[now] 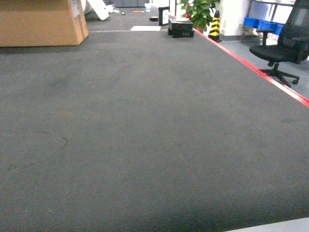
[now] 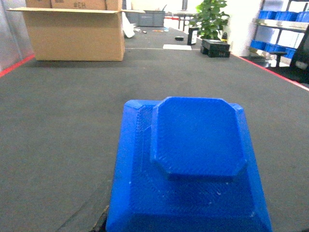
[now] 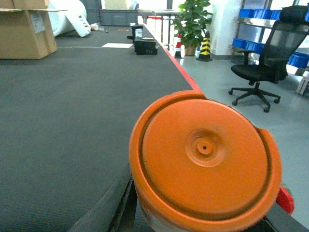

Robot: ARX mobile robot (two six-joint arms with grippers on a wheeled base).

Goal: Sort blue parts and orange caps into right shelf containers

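Showing in head view: mostly a dark surface (image 1: 145,145), a cardboard box (image 1: 41,21) far left, an office chair (image 1: 285,46) far right; no arm is seen here.
Blue part (image 2: 193,164): fills the low middle of the left wrist view, very close to the camera.
Left claw: it most likely holds the part.
Orange cap (image 3: 205,159): fills the low right wrist view, flat round face toward the camera.
Right claw: it most likely holds the cap.

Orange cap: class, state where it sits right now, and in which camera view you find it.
The orange cap fills the lower right of the right wrist view, close to the camera, above the dark surface beside its red edge. The head view does not show it.
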